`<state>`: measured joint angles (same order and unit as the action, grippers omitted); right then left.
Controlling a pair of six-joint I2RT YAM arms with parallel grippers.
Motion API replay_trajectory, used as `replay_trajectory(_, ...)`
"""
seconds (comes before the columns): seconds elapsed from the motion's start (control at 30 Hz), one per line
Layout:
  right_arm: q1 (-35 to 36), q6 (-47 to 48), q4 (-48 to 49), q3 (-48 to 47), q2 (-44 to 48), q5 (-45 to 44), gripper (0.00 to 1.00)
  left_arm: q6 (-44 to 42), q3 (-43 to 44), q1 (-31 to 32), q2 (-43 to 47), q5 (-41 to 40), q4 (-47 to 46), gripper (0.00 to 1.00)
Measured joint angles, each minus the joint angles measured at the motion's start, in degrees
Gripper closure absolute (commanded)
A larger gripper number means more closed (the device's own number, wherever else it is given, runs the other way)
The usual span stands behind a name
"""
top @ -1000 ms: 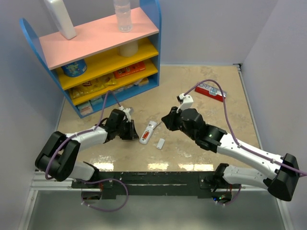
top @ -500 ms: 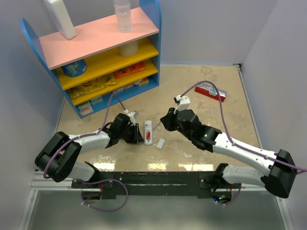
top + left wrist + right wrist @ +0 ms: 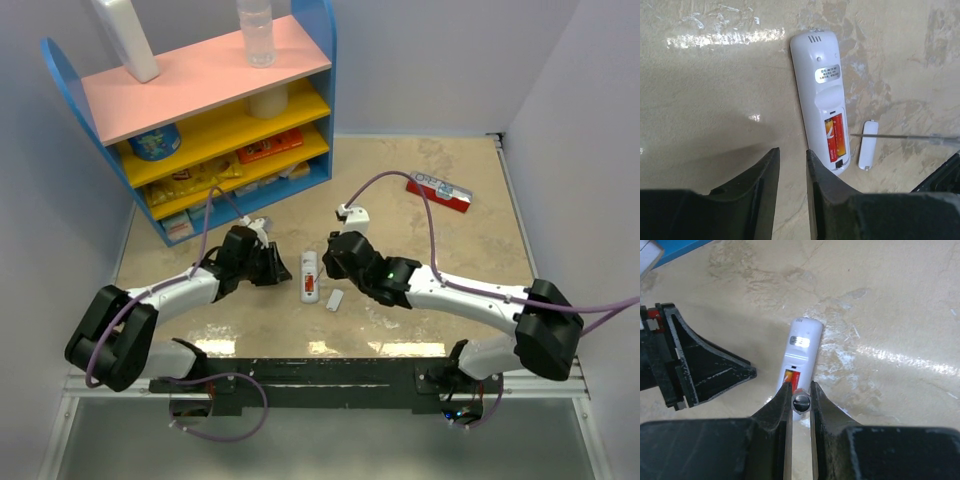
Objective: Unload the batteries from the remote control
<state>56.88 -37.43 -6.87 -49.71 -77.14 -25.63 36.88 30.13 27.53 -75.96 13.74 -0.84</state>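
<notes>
Beige marbled tabletop (image 3: 400, 160), glare streaking across it, and the remote control (image 3: 821, 85) lying flat on it between the two arms, back side up, its bay uncovered; the batteries (image 3: 835, 137) sit in that bay, red-orange, side by side, at the end nearer the arm bases. Just beside that end, on the right arm's side and not touching the remote, lies the little white cover (image 3: 868, 151).

The left gripper (image 3: 792, 165) hovers just off the remote's left edge, its jaws only a narrow slot apart and nothing between them; it seems to touch nothing. The right gripper (image 3: 800, 386) is clamped on a thin metal rod (image 3: 801, 403), whose slotted round end shows between the fingers; seen from the left wrist, the rod runs in from the right, crosses above the cover and ends right at the remote's edge by the batteries; whether the tip touches, I cannot tell. In their own camera the right fingers hide the bay's near end.

Round about: a blue shelf unit (image 3: 200, 75) at the far left with a pink top board; a clear bottle (image 3: 255, 30) and a white bottle (image 3: 125, 35) stand on it, snack packs (image 3: 195, 182) lower down; a red-and-white flat box (image 3: 438, 190) lies well apart at the far right.
</notes>
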Motion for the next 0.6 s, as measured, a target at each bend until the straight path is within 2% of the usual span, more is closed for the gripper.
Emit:
replay_trajectory(0.27, 4.85, -5.2, -5.68, -7.08, -5.81, -6.36, 1.0, 0.17, 0.07, -1.66, -1.57, 3.02, -1.6, 0.67)
replay_trajectory(0.6, 5.99, -6.38, -8.63, -10.54, -9.55, -10.51, 1.0, 0.17, -0.02, -1.7, -2.03, 5.22, -2.89, 0.67)
